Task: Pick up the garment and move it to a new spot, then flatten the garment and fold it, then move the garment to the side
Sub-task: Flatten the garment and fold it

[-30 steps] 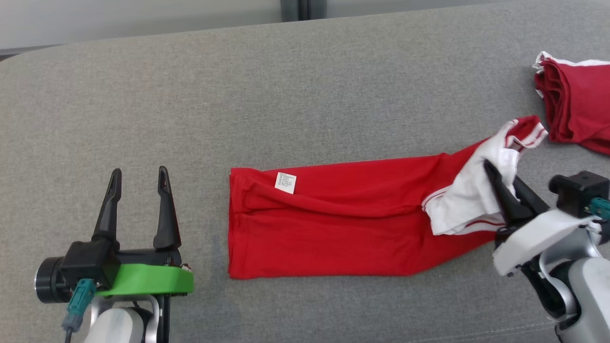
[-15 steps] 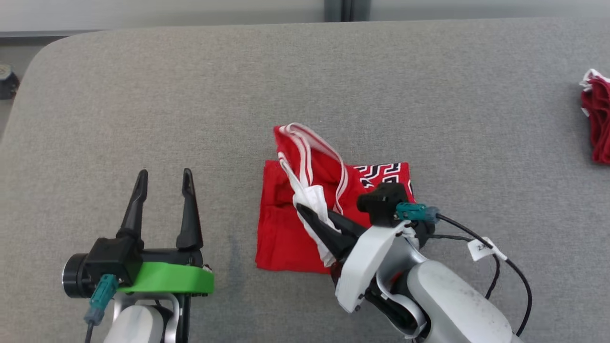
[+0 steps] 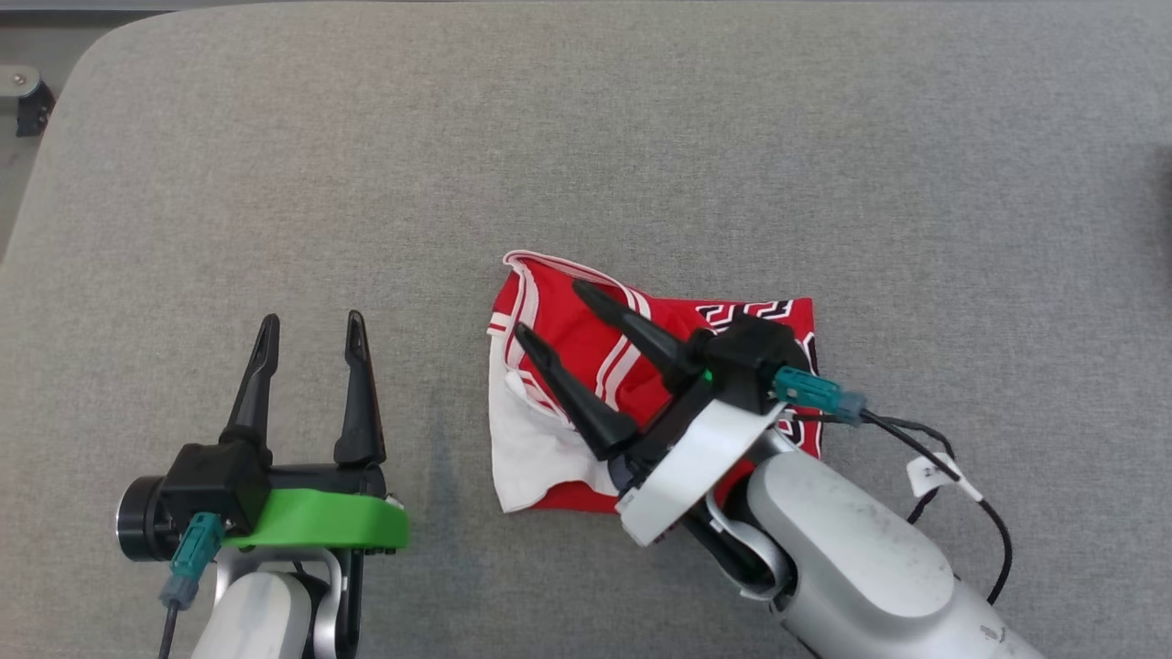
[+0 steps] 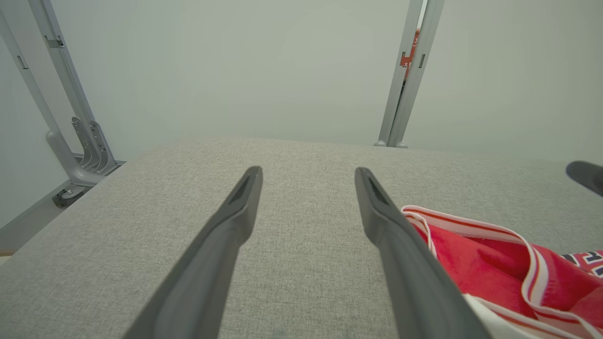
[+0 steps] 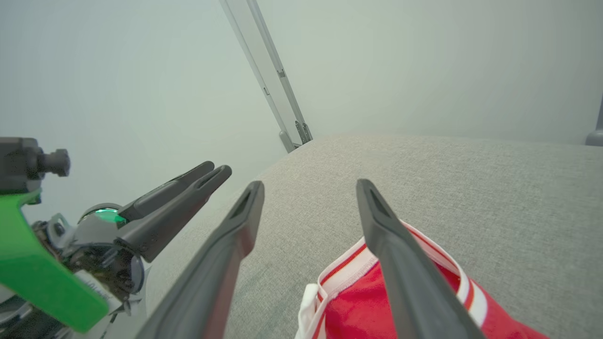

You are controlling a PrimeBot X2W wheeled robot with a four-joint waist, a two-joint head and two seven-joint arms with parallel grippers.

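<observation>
The garment (image 3: 536, 448), red with white striped trim and a black-and-white pattern, lies folded in a compact heap at the middle of the grey padded table (image 3: 641, 137). My right gripper (image 3: 548, 308) is open just over its left part, fingers pointing up-left with nothing between them. In the right wrist view the right gripper (image 5: 309, 184) spreads over the garment's trimmed edge (image 5: 348, 306). My left gripper (image 3: 311, 318) stands open to the left of the garment, apart from it. The left wrist view has the left gripper (image 4: 307, 170) open, with the garment (image 4: 471, 254) beside its right finger.
The table's rounded corner (image 3: 82, 64) is at the upper left, with floor and a dark fitting (image 3: 32, 101) beyond it. A black cable with a white tag (image 3: 934, 471) trails from my right wrist. Grey metal posts (image 4: 407, 75) stand behind the table.
My right gripper carried the garment's right end over to the left, doubling the long red strip onto itself, then opened and let go. The head camera shifted; the left arm kept still.
</observation>
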